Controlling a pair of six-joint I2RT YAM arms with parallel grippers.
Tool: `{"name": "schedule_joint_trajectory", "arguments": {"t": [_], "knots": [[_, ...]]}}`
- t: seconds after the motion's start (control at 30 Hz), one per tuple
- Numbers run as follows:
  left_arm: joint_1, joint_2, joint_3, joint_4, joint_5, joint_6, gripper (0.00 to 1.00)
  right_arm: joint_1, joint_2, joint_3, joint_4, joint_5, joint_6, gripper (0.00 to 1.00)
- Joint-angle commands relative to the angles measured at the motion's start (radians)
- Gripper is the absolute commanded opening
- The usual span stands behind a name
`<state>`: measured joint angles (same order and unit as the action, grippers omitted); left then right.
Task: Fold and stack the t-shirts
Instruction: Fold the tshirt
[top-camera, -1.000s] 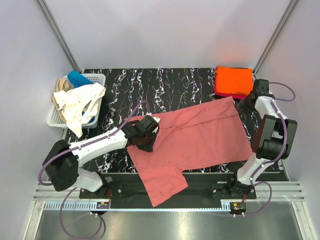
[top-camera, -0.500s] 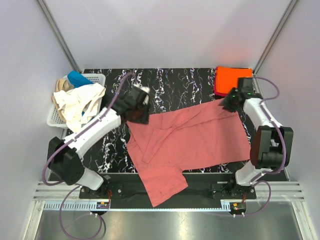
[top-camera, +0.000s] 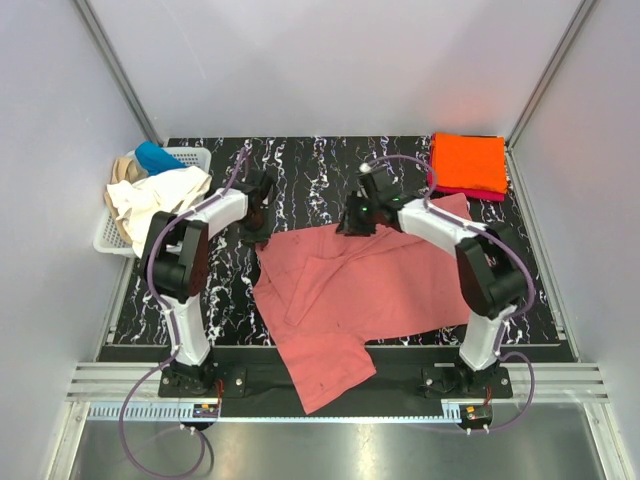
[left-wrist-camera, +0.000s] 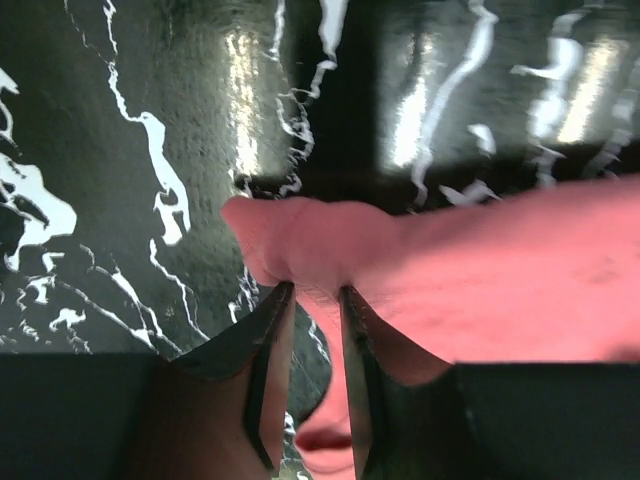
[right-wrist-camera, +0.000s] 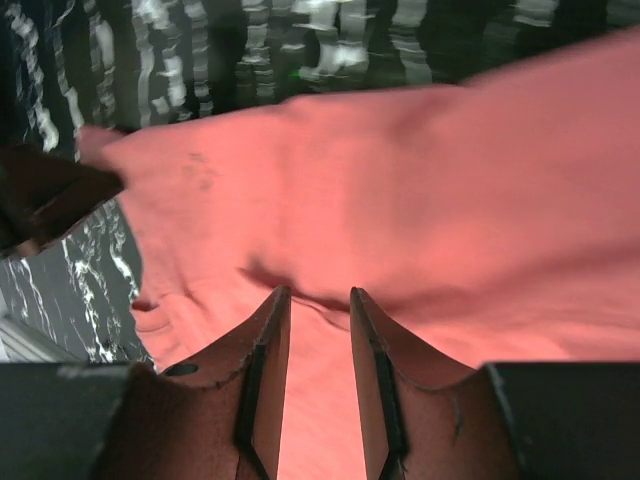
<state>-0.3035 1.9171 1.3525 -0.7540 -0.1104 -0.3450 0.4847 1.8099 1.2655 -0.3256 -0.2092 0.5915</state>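
The pink shirt (top-camera: 390, 280) lies spread right of the basket (top-camera: 108, 240). Its corner nearest the basket has just been clamped by the left gripper (left-wrist-camera: 315, 292). The right gripper (right-wrist-camera: 320, 292), brought closer, holds no cloth yet. A fold seems prepared.

White lattice basket (top-camera: 190, 153), black marbled table (top-camera: 320, 170)

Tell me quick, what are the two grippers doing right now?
Left gripper: closed on a bunched corner of the salmon-pink t-shirt.
Right gripper: part open above the same t-shirt's far edge.
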Motion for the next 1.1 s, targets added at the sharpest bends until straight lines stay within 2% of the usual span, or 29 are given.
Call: {"name": "schedule_joint_trajectory", "arguments": {"t": [0.0, 0.17, 0.43, 0.63, 0.8, 1.07], "knots": [[0.030, 0.028, 0.030, 0.039, -0.026, -0.003, 0.29, 0.063, 0.097, 0.124, 0.054, -0.051, -0.084, 0.37], [0.066, 0.065, 0.031, 0.038, -0.012, -0.005, 0.28, 0.095, 0.209, 0.225, 0.056, -0.143, -0.188, 0.39], [0.081, 0.011, 0.083, 0.035, 0.028, 0.020, 0.31, 0.126, 0.244, 0.250, 0.051, -0.294, -0.337, 0.42], [0.080, 0.028, 0.178, -0.019, 0.055, 0.029, 0.30, 0.153, 0.293, 0.273, 0.053, -0.266, -0.361, 0.45], [0.078, -0.052, 0.169, -0.019, 0.029, 0.023, 0.30, 0.153, 0.330, 0.291, 0.051, -0.277, -0.380, 0.46], [0.072, -0.034, 0.129, 0.038, 0.216, -0.023, 0.30, 0.170, 0.356, 0.307, 0.048, -0.294, -0.413, 0.47]]}}
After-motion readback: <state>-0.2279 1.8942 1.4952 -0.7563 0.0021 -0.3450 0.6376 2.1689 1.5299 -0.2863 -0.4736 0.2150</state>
